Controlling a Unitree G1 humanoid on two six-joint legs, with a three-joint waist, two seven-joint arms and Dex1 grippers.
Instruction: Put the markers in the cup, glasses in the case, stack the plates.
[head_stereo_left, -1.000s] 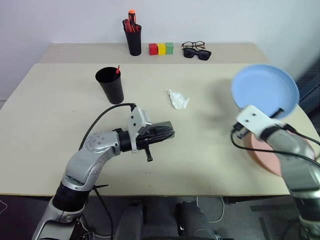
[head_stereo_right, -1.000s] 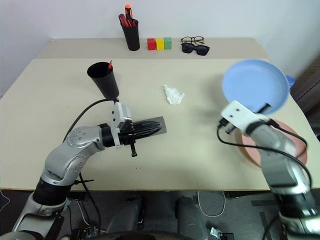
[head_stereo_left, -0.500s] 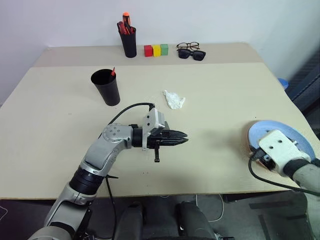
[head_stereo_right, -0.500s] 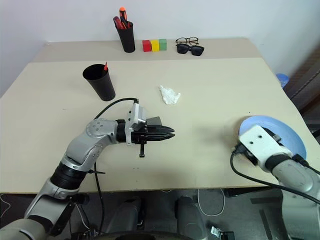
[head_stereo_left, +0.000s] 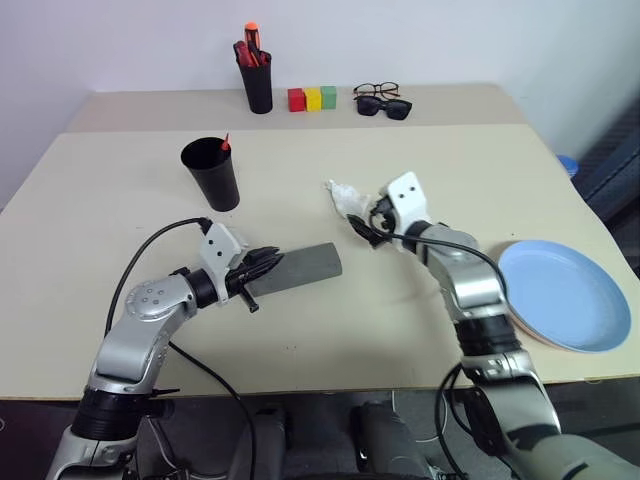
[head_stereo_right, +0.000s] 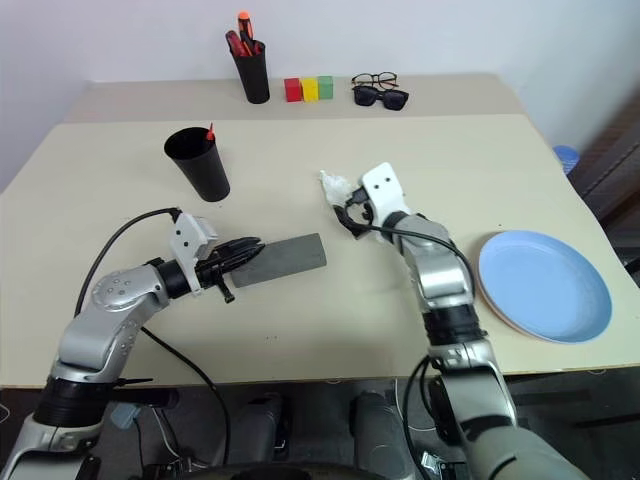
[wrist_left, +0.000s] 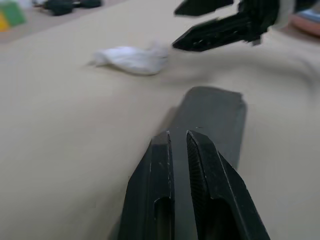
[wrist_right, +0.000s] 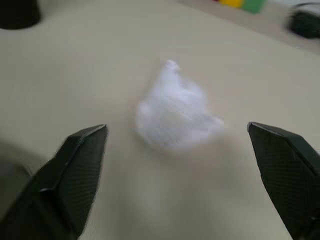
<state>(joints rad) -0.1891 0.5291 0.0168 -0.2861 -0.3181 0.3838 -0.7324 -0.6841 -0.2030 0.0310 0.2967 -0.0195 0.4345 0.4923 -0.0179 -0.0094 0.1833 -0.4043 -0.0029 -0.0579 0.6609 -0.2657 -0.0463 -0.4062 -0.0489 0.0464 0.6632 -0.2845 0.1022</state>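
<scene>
The grey case (head_stereo_left: 302, 267) lies closed on the table's middle. My left gripper (head_stereo_left: 266, 259) is shut, its tips over the case's near end (wrist_left: 210, 117); no grip on it shows. My right gripper (head_stereo_left: 362, 222) is open, its fingers (wrist_right: 80, 165) spread wide just short of a crumpled white tissue (wrist_right: 175, 112). The light blue plate (head_stereo_left: 565, 295) rests on the pink plate (head_stereo_left: 527, 331) at the right edge. A marker's red end (head_stereo_left: 226, 143) pokes out of the black cup (head_stereo_left: 212, 174). The wire-framed glasses (head_stereo_left: 378, 90) lie at the back.
Dark sunglasses (head_stereo_left: 386, 106) lie just in front of the glasses. A black pen pot (head_stereo_left: 257, 84) with red and orange pens and three coloured blocks (head_stereo_left: 318, 98) stand along the back strip. The tissue (head_stereo_left: 347, 197) lies behind the case, at the right gripper's fingertips.
The right arm set the blue plate on the pink one, let go and swung left to the tissue, its gripper opening. The left gripper drew back to the case's near end.
</scene>
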